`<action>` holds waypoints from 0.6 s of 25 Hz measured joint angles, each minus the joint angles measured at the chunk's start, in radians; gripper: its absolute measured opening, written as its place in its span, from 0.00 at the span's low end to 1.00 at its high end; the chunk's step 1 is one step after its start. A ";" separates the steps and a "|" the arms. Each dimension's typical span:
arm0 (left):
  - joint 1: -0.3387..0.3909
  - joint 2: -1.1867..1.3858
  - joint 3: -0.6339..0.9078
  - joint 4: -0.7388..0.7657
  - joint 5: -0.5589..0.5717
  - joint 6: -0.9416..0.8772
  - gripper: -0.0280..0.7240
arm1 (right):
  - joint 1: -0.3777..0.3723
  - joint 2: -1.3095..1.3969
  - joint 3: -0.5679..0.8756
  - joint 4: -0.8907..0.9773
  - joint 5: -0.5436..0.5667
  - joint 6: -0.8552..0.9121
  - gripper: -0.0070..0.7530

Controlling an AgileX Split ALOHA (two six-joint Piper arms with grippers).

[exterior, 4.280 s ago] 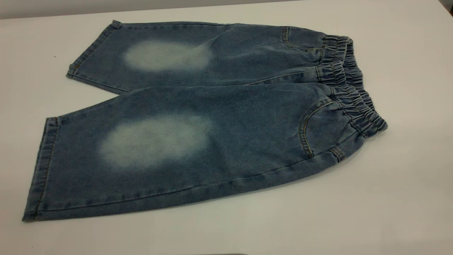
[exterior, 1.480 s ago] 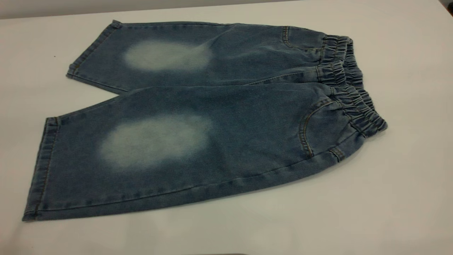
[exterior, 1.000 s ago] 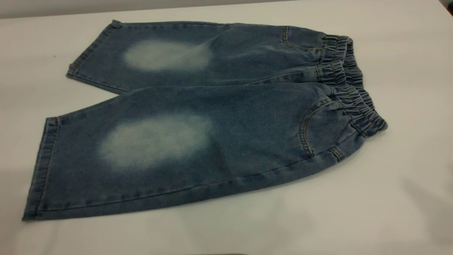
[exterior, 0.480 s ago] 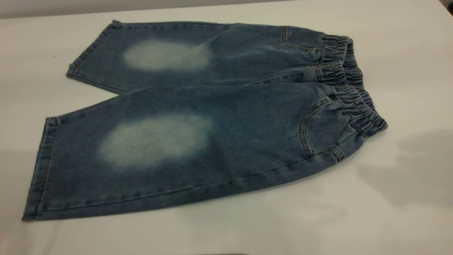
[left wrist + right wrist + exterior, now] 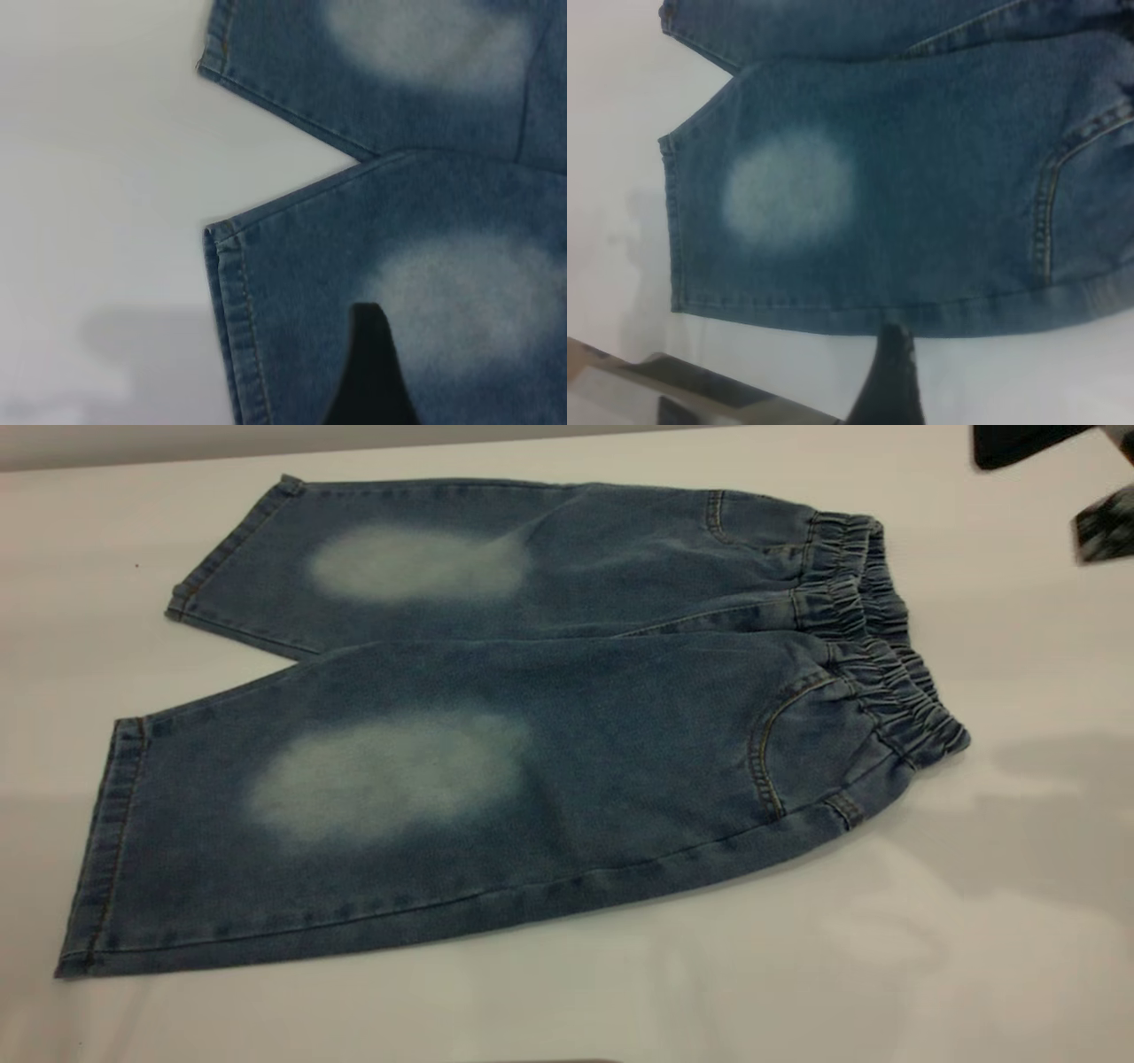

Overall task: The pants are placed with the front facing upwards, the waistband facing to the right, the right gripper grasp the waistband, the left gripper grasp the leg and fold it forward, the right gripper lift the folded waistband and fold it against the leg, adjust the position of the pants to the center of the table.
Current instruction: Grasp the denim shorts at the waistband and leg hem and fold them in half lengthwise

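The blue denim pants (image 5: 532, 717) lie flat and front up on the white table (image 5: 1019, 921), legs to the left. The ruffled waistband (image 5: 873, 633) is at the right end. Pale oval patches mark both knees. A dark, blurred part of my right arm (image 5: 1101, 524) shows at the upper right, above the table and well clear of the waistband. In the right wrist view my right gripper (image 5: 890, 381) hangs over bare table beside the near leg's side seam (image 5: 921, 319). In the left wrist view my left gripper (image 5: 368, 372) hovers over the near leg's knee patch (image 5: 469, 301).
The table's far edge (image 5: 133, 456) runs along the top of the exterior view. In the right wrist view the table's near edge, with a grey surface below it (image 5: 700, 390), lies close to the gripper. Soft shadows lie on the table right of the waistband.
A dark part of the right arm has come into the exterior view at the upper right. Shadows have spread over the table at right and left. The pants have not moved.
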 joint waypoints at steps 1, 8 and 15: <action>0.000 0.000 0.000 0.000 -0.004 0.004 0.68 | 0.000 0.041 0.000 0.028 -0.005 -0.030 0.75; 0.000 0.010 0.000 -0.001 -0.015 0.073 0.68 | 0.000 0.301 -0.001 0.207 -0.021 -0.205 0.75; 0.000 0.069 -0.001 -0.003 -0.016 0.077 0.68 | -0.001 0.490 -0.003 0.361 -0.040 -0.388 0.75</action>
